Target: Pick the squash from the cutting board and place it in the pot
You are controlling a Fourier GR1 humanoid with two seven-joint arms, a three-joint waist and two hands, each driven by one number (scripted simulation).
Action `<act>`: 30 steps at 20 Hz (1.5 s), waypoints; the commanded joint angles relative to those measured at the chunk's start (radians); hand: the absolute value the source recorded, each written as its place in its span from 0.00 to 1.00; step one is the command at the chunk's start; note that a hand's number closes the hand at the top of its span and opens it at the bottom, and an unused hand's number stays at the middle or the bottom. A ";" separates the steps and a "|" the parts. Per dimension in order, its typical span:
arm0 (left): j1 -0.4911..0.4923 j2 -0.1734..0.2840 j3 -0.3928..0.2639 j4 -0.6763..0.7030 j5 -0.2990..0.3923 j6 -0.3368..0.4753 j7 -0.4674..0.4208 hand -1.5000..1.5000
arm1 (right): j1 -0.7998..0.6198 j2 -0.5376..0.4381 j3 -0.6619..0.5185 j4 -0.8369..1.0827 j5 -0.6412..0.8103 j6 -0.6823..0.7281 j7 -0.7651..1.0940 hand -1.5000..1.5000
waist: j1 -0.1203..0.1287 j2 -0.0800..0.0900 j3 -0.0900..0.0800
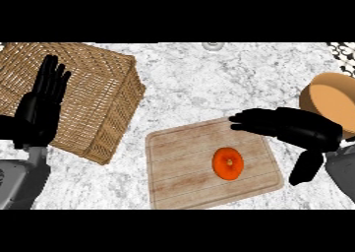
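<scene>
An orange squash [228, 163] lies near the middle of a light wooden cutting board [180, 172] at the front of the marble counter. My right hand [296, 128] hovers over the board's far right corner, open, fingers stretched leftward and thumb hanging down, above and to the right of the squash without touching it. The pot [332, 101], orange-brown inside, stands at the right edge, partly hidden behind my right forearm. At the left edge my left hand [41, 101] rests open with fingers pointing up.
A large wicker basket [93, 93] fills the back left of the counter, behind my left hand. A small pale round object [213, 46] sits at the far edge. Bare marble [209, 83] lies between basket and pot.
</scene>
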 commanded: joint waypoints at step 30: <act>0.019 -0.118 0.154 -0.120 -0.148 -0.118 0.133 0.50 | 0.066 0.408 -0.009 0.310 0.498 -0.220 -0.120 0.00 | 0.004 0.000 0.000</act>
